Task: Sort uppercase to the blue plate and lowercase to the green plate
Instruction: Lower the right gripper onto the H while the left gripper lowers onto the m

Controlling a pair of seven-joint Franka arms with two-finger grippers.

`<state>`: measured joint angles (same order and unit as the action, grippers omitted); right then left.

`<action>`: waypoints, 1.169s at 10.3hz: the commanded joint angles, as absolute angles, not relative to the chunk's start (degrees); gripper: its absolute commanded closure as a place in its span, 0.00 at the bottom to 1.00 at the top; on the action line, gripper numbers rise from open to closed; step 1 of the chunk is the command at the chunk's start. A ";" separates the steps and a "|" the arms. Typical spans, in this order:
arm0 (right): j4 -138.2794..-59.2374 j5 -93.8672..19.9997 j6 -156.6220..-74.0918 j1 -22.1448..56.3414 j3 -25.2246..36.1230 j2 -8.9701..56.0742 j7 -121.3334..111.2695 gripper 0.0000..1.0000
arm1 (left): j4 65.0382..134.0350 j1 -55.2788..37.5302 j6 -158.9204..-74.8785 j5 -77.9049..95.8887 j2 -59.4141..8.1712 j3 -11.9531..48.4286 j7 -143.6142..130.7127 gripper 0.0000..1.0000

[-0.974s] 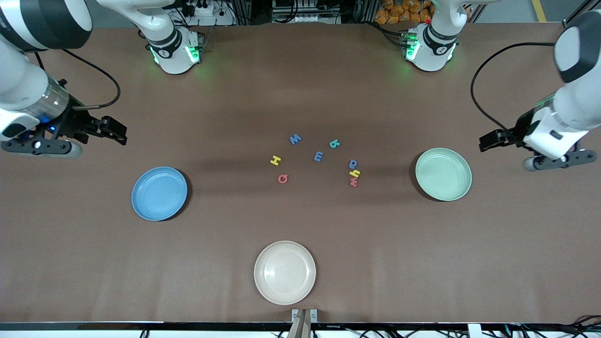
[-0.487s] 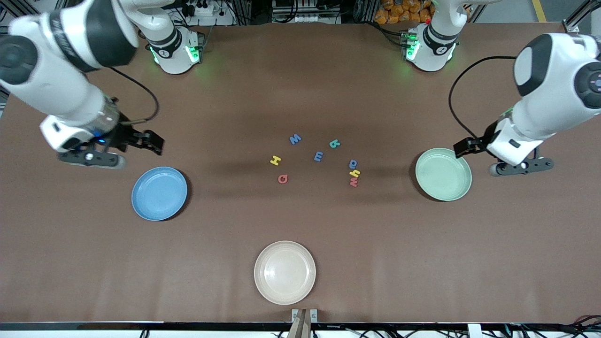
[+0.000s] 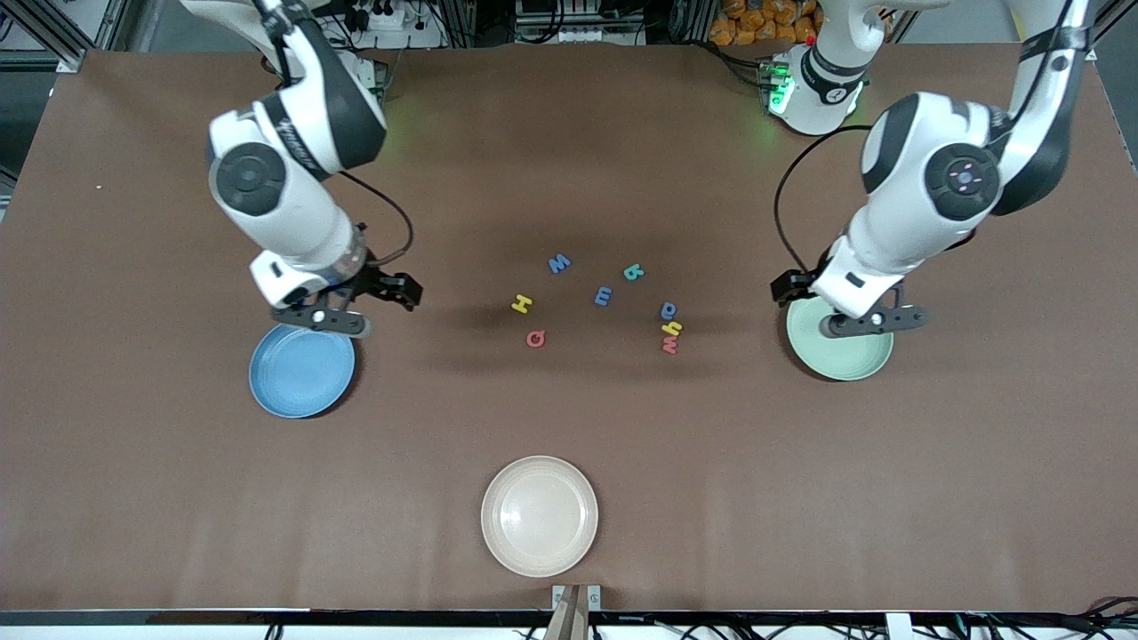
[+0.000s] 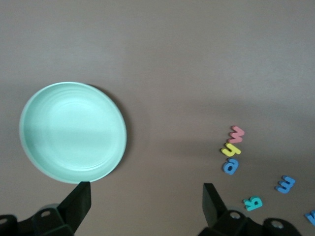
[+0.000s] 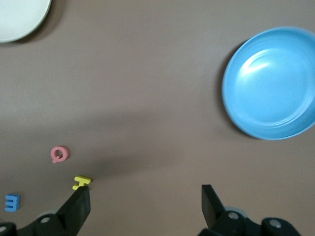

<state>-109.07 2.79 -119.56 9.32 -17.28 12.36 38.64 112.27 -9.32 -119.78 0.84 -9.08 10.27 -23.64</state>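
On the matte brown table (image 3: 569, 178) 8 small, flat foam letters lie loose in the middle, none on a plate. The 4 capitals are a blue M (image 3: 558, 263), a teal R-like letter (image 3: 633, 272), a yellow H (image 3: 522, 304) and a round red Q (image 3: 535, 339). The Q is the nearest of these to the front camera, just beside the H. The 4 small letters are a blue m (image 3: 603, 296) and, toward the left arm's end, a close column: a rounded blue a (image 3: 669, 310), a yellow h (image 3: 672, 328) and a red m (image 3: 669, 345), each touching or nearly touching the next.

The blue plate (image 3: 301, 373), round, shallow and glossy, sits toward the right arm's end. The green plate (image 3: 845, 356), pale mint with faint concentric rings, has the same shape and sits at the left arm's end. A cream plate (image 3: 539, 516) of the same form lies nearest the front camera.

The right gripper (image 3: 402, 292) hangs over bare table just beside the blue plate, its 2 dark fingers (image 5: 78, 206) spread wide and holding nothing. The left gripper (image 3: 786, 289) is over the green plate's rim, its fingers (image 4: 81, 196) equally wide apart and empty.
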 commanded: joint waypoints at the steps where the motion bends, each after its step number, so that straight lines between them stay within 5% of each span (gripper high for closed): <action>1: -109.95 7.54 -123.03 10.54 -20.56 16.41 49.00 0.00 | 112.33 -11.16 -125.83 -0.35 -13.43 10.20 -27.15 0.00; 5: -109.78 14.82 -134.62 15.64 -23.11 26.17 66.92 0.00 | 109.79 -11.86 -132.88 -0.09 -20.37 10.20 -28.12 0.00; 9: -109.08 24.68 -139.74 16.35 -24.43 34.35 82.85 0.19 | 104.94 -17.48 -136.65 -0.44 -27.41 9.93 -33.13 0.00; 12: -107.40 25.40 -141.14 16.79 -25.22 37.17 87.88 0.20 | 104.50 -20.56 -140.27 -2.35 -31.45 9.58 -37.69 0.00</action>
<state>-109.27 23.76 -140.72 16.71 -24.52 35.49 84.31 106.35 -19.03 -139.27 0.34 -29.05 10.20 -34.30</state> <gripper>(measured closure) 0.198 0.000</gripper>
